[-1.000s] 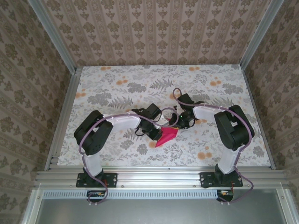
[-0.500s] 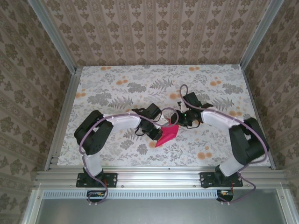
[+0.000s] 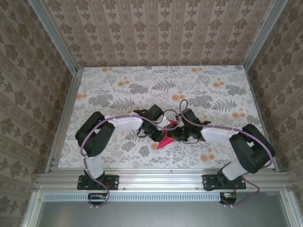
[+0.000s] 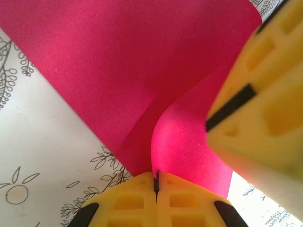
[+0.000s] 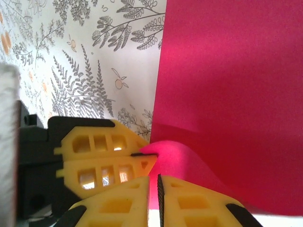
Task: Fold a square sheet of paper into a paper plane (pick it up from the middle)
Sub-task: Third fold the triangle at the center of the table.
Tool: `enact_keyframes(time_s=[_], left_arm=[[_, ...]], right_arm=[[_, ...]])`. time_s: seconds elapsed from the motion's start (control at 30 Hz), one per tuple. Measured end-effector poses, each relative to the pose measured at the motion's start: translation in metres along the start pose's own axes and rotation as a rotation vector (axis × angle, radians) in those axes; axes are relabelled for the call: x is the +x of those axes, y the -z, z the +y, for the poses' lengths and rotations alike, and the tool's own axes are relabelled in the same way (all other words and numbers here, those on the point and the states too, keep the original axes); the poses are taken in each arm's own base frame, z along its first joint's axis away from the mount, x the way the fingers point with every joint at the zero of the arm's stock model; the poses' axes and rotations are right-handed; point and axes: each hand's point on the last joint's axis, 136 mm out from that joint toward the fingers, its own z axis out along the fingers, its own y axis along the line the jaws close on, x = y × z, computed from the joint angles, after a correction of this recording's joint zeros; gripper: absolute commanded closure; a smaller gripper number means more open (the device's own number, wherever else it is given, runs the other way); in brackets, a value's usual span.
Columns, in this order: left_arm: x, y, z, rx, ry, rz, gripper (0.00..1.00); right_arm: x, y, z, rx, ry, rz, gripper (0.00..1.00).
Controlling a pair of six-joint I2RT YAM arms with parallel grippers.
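Fingers of right arm newly on paper.

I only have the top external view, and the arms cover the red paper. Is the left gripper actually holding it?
Observer: Yes. In the left wrist view the left gripper is shut on a fold of the paper.
Operator: And the right one?
Observer: The right wrist view shows the right gripper closed to a thin slit with red paper in it.
Operator: What is the paper doing between them?
Observer: It bulges up in a curved hump right at the two grips, above the floral table.
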Motion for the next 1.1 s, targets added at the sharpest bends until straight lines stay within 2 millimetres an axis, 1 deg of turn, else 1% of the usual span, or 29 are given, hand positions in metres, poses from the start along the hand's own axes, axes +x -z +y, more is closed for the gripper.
enact_keyframes(time_s=[0.13, 0.27, 0.33, 0.43, 0.53, 0.67, 0.8, 0.87, 1.0, 1.1], left_arm=[[0.0, 0.0, 0.0, 0.0, 0.0, 0.001, 0.95], [0.0, 0.0, 0.0, 0.0, 0.0, 0.001, 0.95], [0.0, 0.0, 0.0, 0.0, 0.0, 0.001, 0.95], [-0.002, 0.002, -0.001, 0.0, 0.0, 0.001, 0.95], [-0.009, 0.006, -0.002, -0.001, -0.006, -0.011, 0.95], [-0.014, 0.008, -0.003, 0.0, -0.011, -0.022, 0.95], [-0.014, 0.008, -0.003, 0.001, -0.013, -0.02, 0.95], [-0.014, 0.008, -0.003, 0.003, -0.015, -0.019, 0.95], [-0.014, 0.009, -0.004, 0.004, -0.02, -0.018, 0.95], [-0.015, 0.009, -0.004, 0.006, -0.019, -0.015, 0.95]], right_arm=[[-0.002, -0.006, -0.002, -0.013, -0.02, -0.008, 0.86], [0.003, -0.007, -0.009, -0.013, -0.039, -0.01, 0.85], [0.006, -0.004, -0.013, -0.01, -0.042, -0.013, 0.85], [0.003, 0.007, -0.012, -0.013, -0.043, -0.037, 0.84], [-0.01, 0.019, -0.014, -0.005, -0.043, -0.081, 0.84], [-0.029, 0.024, -0.018, 0.048, -0.037, -0.108, 0.83], [-0.052, 0.018, -0.018, 0.111, -0.009, -0.114, 0.84], [-0.06, 0.014, -0.021, 0.158, 0.008, -0.113, 0.84], [-0.071, 0.009, -0.031, 0.242, 0.04, -0.099, 0.84], [-0.072, 0.004, -0.04, 0.293, 0.069, -0.066, 0.84]])
